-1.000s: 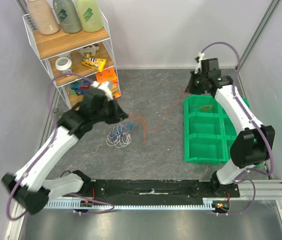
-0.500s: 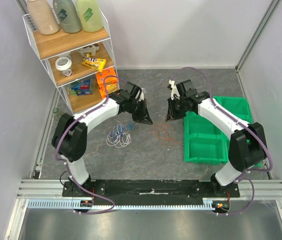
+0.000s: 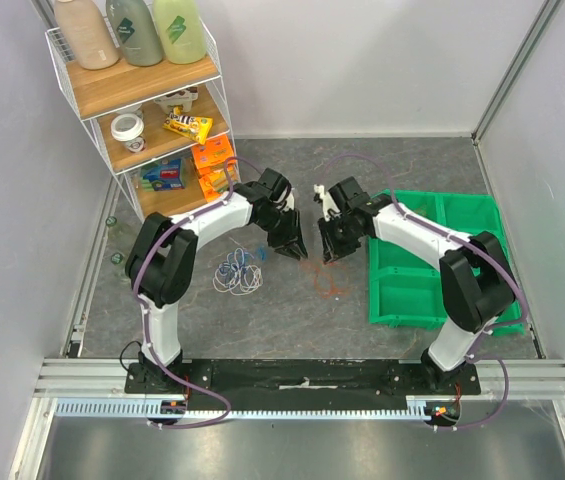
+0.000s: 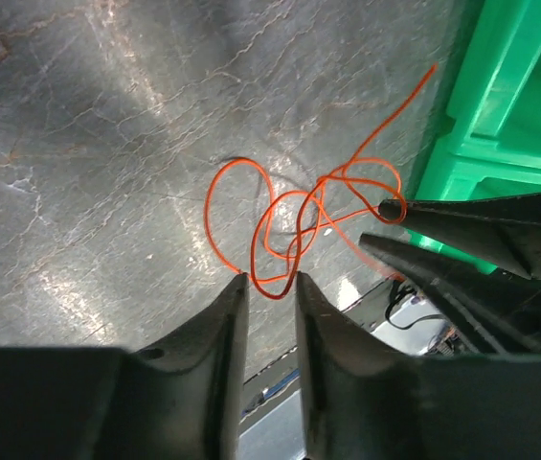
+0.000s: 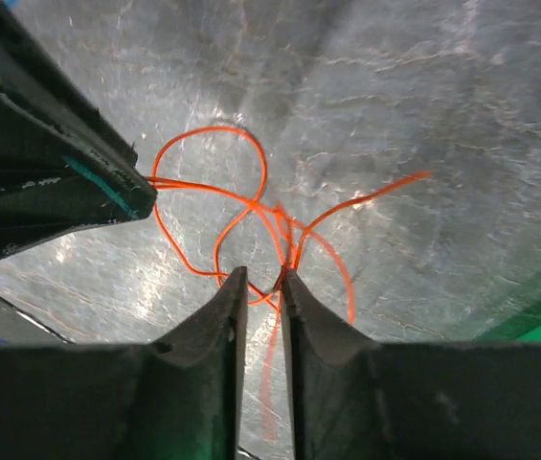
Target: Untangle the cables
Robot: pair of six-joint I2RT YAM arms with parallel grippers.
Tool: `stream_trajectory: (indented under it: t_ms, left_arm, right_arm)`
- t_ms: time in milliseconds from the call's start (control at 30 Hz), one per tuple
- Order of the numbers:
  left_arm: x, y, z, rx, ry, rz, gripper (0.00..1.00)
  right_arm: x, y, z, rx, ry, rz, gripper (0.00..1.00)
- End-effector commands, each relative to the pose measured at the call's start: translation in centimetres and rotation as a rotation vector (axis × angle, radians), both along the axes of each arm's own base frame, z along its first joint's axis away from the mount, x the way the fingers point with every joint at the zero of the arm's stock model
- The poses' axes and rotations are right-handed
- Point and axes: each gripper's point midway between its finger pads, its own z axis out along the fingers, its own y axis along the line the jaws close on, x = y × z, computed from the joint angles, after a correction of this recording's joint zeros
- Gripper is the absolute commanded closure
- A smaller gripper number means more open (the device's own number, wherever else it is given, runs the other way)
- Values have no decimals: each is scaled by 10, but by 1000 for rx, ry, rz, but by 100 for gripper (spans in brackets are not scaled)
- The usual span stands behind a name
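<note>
A thin orange-red cable (image 3: 328,276) lies in loose loops on the grey table between my two grippers. A small bundle of white and blue wires (image 3: 240,272) lies apart to its left. My left gripper (image 3: 293,249) hangs low over the orange loops, jaws a little apart; in the left wrist view one loop of the cable (image 4: 299,225) dips between its tips (image 4: 270,280). My right gripper (image 3: 326,252) faces it, jaws narrowly apart; in the right wrist view the cable (image 5: 251,206) crosses just ahead of its tips (image 5: 260,278) and touches the right fingertip (image 5: 289,280).
A green compartment bin (image 3: 432,270) stands right of the orange cable and shows in the left wrist view (image 4: 519,86). A wire shelf (image 3: 142,100) with bottles and packets stands at the back left. The right gripper's fingers (image 4: 481,230) reach into the left wrist view.
A second ago the arms were spread wide with the orange cable stretched between them. Both have swung inward and down; the cable now lies slack on the table under both grippers.
</note>
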Motion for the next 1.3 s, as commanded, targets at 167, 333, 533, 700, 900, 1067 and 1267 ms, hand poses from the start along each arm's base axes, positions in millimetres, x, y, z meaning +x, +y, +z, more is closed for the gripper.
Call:
stream_trajectory:
  t_ms: [167,333,533,700,900,1067,1267]
  left_arm:
    - [-4,10,56,-33,-140,-46,34]
    - [-23,36,88,-29,-228,-19,24]
    - [-51,73,126,-35,-379,14,23]
    - [-66,108,150,18,-517,58,23]
    - [-86,134,153,45,-617,61,23]
    - [-89,138,152,69,-634,20,24]
    - [-88,136,149,67,-630,0,24]
  right_arm:
    - [2,3,-5,-112,-140,129,43]
    - [7,7,-4,-120,-192,183,23]
    - [3,20,-12,-107,-238,244,2]
    - [14,17,-26,-184,-259,189,2]
    - [12,-1,-29,-402,-317,48,2]
    - [20,-6,-3,-416,-372,-86,2]
    - [24,-25,-17,-581,-322,-143,2]
